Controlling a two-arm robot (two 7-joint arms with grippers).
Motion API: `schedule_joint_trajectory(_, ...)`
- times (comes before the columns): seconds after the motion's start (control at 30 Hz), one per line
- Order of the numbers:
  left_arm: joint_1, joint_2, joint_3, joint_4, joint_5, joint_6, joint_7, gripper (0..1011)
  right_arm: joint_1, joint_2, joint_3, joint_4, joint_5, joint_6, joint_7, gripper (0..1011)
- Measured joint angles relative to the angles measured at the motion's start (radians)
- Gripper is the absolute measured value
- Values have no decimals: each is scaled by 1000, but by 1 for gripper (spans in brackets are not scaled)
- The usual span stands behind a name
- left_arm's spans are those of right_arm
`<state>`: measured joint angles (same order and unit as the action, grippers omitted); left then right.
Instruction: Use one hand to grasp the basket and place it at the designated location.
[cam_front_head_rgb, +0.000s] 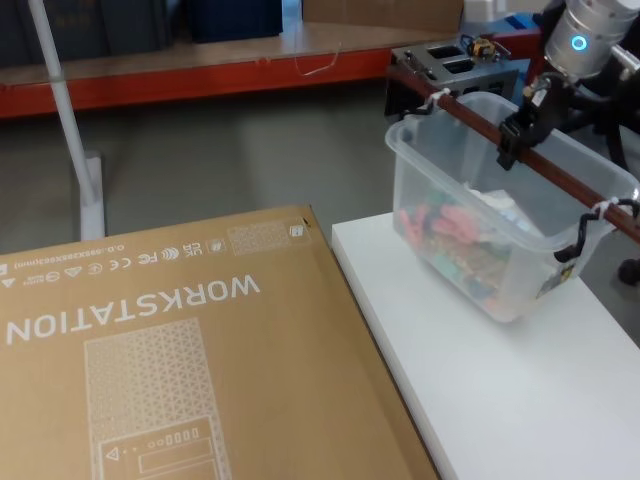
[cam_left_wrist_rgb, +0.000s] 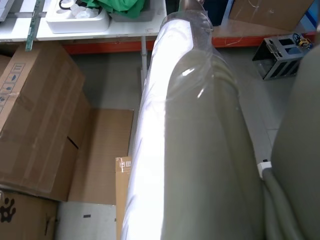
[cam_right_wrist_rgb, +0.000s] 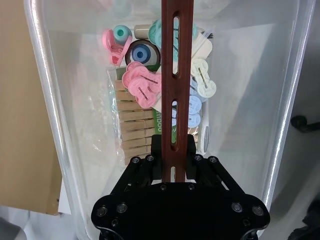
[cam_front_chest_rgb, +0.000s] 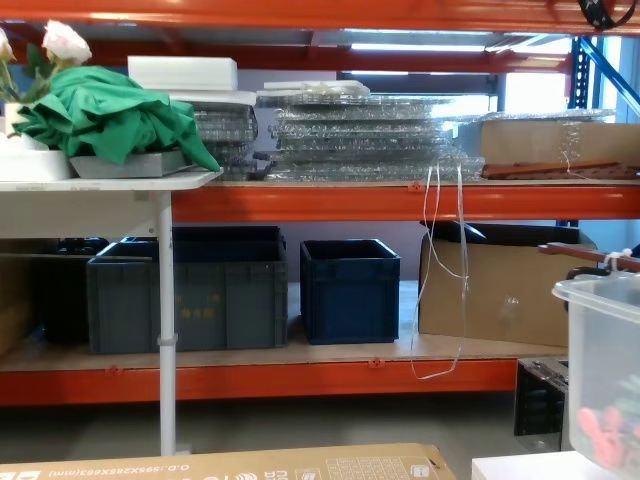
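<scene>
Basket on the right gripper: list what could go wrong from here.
1. The right gripper is shut on the bar handle alone. The basket hangs tilted, one bottom corner low by the white table, so it may swing or land on an edge.
2. The clothes pegs lie heaped towards one side and may slide, shifting the load.
3. The cardboard box lies close beside the table; a sideways swing might strike it.

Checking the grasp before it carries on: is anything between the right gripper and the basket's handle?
Nothing visible: the right gripper is shut directly on the handle of the basket.
</scene>
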<state>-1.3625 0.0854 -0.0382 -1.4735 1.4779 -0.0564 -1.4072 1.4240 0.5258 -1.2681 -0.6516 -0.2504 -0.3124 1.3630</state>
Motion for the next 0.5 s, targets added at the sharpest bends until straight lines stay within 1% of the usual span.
schedule_joint_trajectory(0.13,0,0,0,0,0,0,0,0,-14,18,14,-5,-6,42,-9,240)
schedule_joint_trajectory(0.2,0,0,1,0,0,0,0,0,-17,22,16,-8,-7,50,-12,240)
schedule_joint_trajectory(0.23,0,0,0,0,0,0,0,0,-25,32,24,-20,-10,76,-19,240)
schedule_joint_trajectory(0.5,0,0,0,0,0,0,0,0,-56,61,57,-50,-10,161,-43,240)
